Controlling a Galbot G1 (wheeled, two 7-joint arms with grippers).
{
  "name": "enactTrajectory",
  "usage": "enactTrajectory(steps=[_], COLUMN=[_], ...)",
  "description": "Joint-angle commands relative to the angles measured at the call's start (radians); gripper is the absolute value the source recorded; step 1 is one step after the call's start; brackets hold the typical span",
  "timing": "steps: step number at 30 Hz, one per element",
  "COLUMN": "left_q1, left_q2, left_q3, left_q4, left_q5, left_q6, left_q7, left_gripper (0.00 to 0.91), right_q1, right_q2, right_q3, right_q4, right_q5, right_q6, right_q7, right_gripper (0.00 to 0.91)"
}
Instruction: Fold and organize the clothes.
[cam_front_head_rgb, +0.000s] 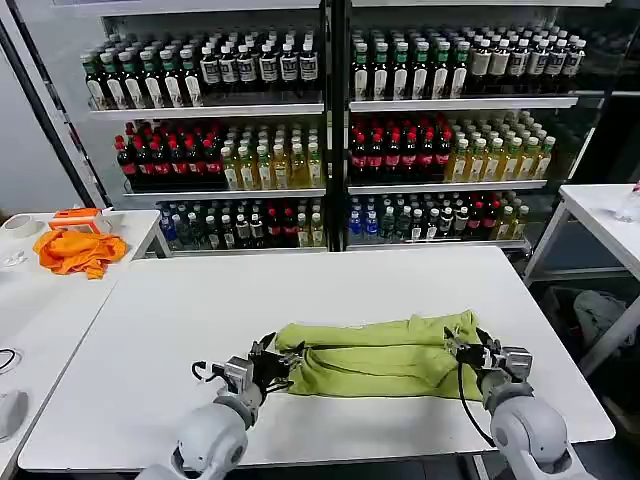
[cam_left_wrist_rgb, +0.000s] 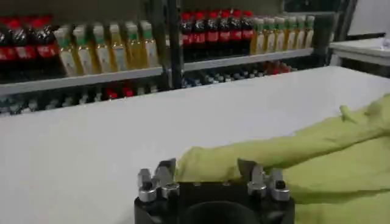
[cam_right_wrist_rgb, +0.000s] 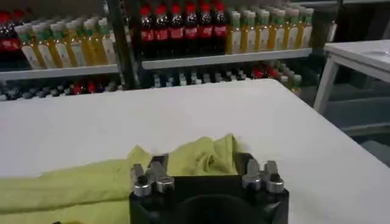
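The clothes are one lime yellow-green T-shirt (cam_front_head_rgb: 380, 360) folded into a long band near the front edge of the white table (cam_front_head_rgb: 300, 290). My left gripper (cam_front_head_rgb: 272, 362) is at the band's left end and my right gripper (cam_front_head_rgb: 462, 350) at its right end. In the left wrist view the left gripper (cam_left_wrist_rgb: 206, 165) stands open, its fingers (cam_left_wrist_rgb: 164, 171) wide apart with the T-shirt (cam_left_wrist_rgb: 329, 158) bunched between them. In the right wrist view the right gripper (cam_right_wrist_rgb: 204, 159) is likewise open around a crumpled corner of the T-shirt (cam_right_wrist_rgb: 73, 182).
A bright orange cloth (cam_front_head_rgb: 78, 250) and an orange box (cam_front_head_rgb: 77, 216) lie on a side table at the left. Another white table (cam_front_head_rgb: 605, 215) stands at the right. Glass-door coolers full of bottles (cam_front_head_rgb: 330, 130) line the back.
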Motion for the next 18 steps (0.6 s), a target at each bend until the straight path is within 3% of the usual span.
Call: enactTrajectory(steps=[1, 11, 12, 13, 15, 18], left_q1=[0.049, 0.046, 0.045, 0.046, 0.049, 0.055], left_q2=[-0.14, -0.202, -0.206, -0.208, -0.212, -0.212], left_q3=[-0.007, -0.004, -0.005, -0.006, -0.008, -0.011], left_q4=[0.045, 0.127, 0.132, 0.136, 0.141, 0.142], left_q5=[0.039, 0.098, 0.1, 0.101, 0.108, 0.11], left_q6=[-0.037, -0.062, -0.064, -0.066, -0.071, -0.081], left_q7=[-0.095, -0.141, -0.144, -0.147, -0.156, -0.16], left_gripper=[0.907, 0.897, 0.514, 0.363, 0.121, 0.04], right_q1=[-0.132, -0.153, -0.153, -0.152, -0.152, -0.15], right_q2=[0.029, 0.045, 0.046, 0.047, 0.049, 0.05], right_q3=[0.07, 0.083, 0.083, 0.082, 0.08, 0.078], right_q4=[0.075, 0.09, 0.09, 0.09, 0.091, 0.092], right_q5=[-0.016, -0.017, -0.018, -0.019, -0.02, -0.02], right_q6=[0.007, 0.01, 0.01, 0.01, 0.01, 0.011], right_q7=[-0.002, 0.0, 0.0, 0.0, 0.001, 0.002], right_gripper=[0.907, 0.907, 0.907, 0.907, 0.907, 0.907])
